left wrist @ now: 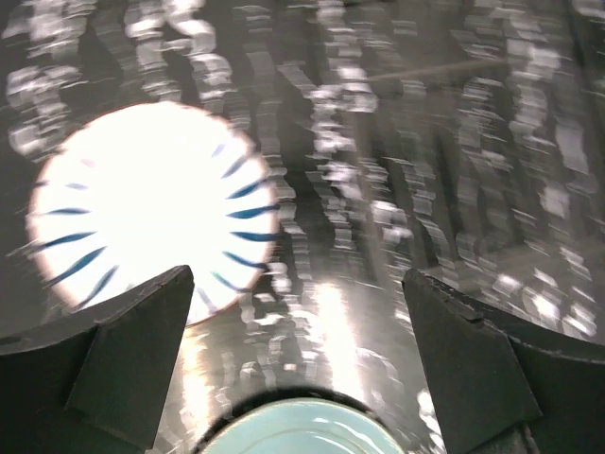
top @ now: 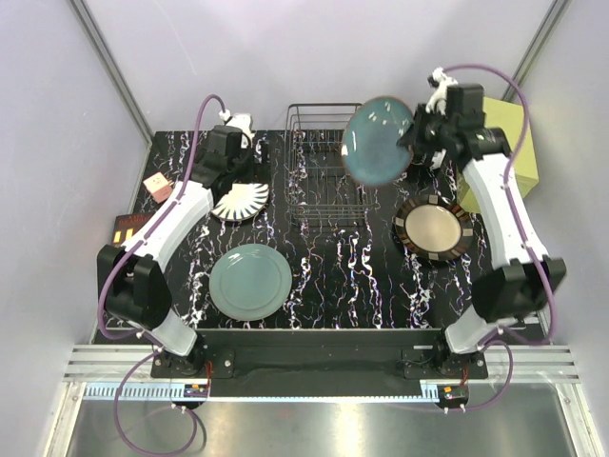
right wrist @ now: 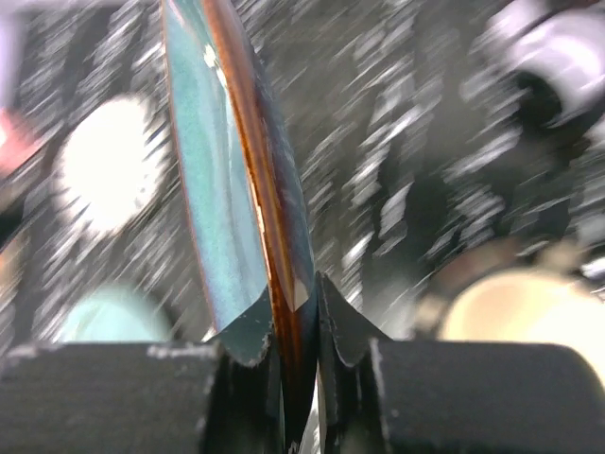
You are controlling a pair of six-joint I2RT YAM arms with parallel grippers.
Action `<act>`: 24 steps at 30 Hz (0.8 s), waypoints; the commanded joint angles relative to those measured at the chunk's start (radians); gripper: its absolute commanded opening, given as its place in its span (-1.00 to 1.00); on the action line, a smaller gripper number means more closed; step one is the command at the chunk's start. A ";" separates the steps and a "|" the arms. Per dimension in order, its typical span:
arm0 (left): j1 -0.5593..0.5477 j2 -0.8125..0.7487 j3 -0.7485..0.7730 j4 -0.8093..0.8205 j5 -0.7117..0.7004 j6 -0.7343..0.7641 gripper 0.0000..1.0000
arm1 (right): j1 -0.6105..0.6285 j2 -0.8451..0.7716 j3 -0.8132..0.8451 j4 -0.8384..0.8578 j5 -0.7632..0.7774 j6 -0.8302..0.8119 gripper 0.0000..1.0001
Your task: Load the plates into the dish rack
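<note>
Right gripper (right wrist: 301, 312) pinches the teal plate (top: 378, 139) over the rack (top: 314, 190). Left gripper (left wrist: 298, 312) gapes open above the striped plate (left wrist: 142, 208).

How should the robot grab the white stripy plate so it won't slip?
Probably by its rim. The white plate lies flat on the table, so only the thin edge can be pinched. The open left claw hangs just by it: come down from above at the nearest edge, tucking one side underneath.
</note>
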 commanded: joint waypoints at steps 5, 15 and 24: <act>-0.008 -0.030 -0.024 0.024 -0.342 -0.026 0.98 | 0.186 0.260 0.340 0.362 0.749 -0.096 -1.00; -0.022 -0.092 -0.104 0.057 -0.330 -0.052 0.94 | 0.321 0.666 0.824 0.461 1.168 -0.369 -1.00; -0.022 -0.107 -0.130 0.065 -0.318 -0.066 0.96 | 0.380 0.771 0.922 0.478 1.272 -0.413 -1.00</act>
